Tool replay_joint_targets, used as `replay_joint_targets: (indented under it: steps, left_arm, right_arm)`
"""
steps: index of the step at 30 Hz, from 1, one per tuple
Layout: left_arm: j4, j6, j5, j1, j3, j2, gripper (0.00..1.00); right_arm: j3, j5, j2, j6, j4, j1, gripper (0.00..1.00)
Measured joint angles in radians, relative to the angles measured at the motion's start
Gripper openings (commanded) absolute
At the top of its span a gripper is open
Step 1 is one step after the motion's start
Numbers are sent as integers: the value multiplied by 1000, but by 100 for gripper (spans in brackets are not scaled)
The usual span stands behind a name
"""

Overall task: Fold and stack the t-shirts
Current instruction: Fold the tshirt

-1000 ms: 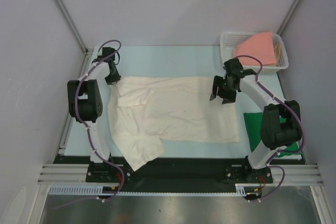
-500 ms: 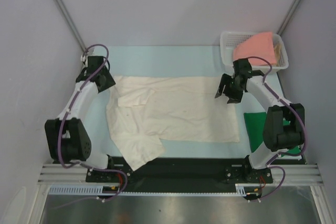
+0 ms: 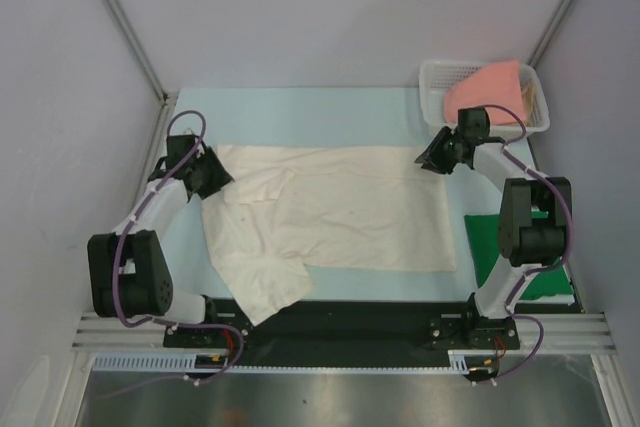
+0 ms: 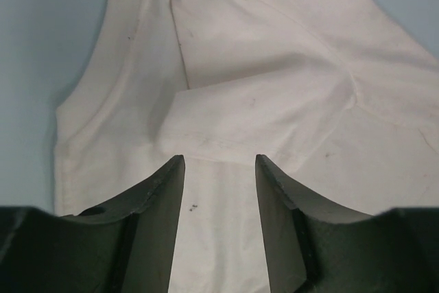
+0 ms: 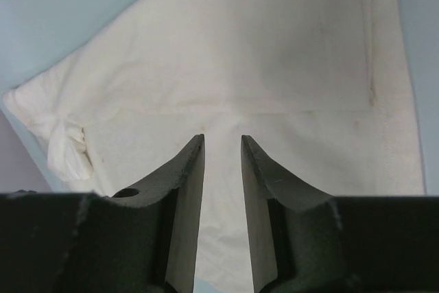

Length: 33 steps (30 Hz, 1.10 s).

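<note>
Cream shirt [image 3: 330,207] lay spread flat across the middle of the surface [image 3: 300,112], apparently laid out for folding. Over its far-left shoulder hovered the left gripper [image 3: 213,175], jaws apart with nothing between them. At the far-right corner sat the right gripper [image 3: 432,160], jaws narrowly apart, no cloth plainly pinched. Both seemed placed to take the far edge. At near right, partly under the right arm, lay the green shirt [image 3: 485,242], flat, likely the start of the stack. At far right, the basket [image 3: 432,72] held the pink shirt [image 3: 490,92], heaped above its rim.
</note>
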Motion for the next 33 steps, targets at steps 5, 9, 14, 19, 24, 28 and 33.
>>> replay_joint_targets:
  steps: [5,9,14,19,24,28,33]
  left_arm:
    - [7,117,52,75,1,72,55]
    - [24,175,112,114,-15,112,62]
    - [69,214,193,120,-29,125,60]
    - [102,222,219,120,-29,165,57]
    - [108,223,218,120,-29,209,57]
    - [111,223,219,120,-27,236,51]
    - [117,221,229,120,-25,241,43]
  right_arm:
    - [12,-31,0,-30,-16,-7,38]
    - [48,-30,15,-72,-86,-36,40]
    - [75,-56,75,-115,-129,-93,40]
    - [91,-71,122,-153,-166,-107,38]
    - [95,-94,132,-159,-169,-121,37]
    - [114,-111,146,-158,-164,-130,35]
    - [119,-118,163,-151,-161,-133,38]
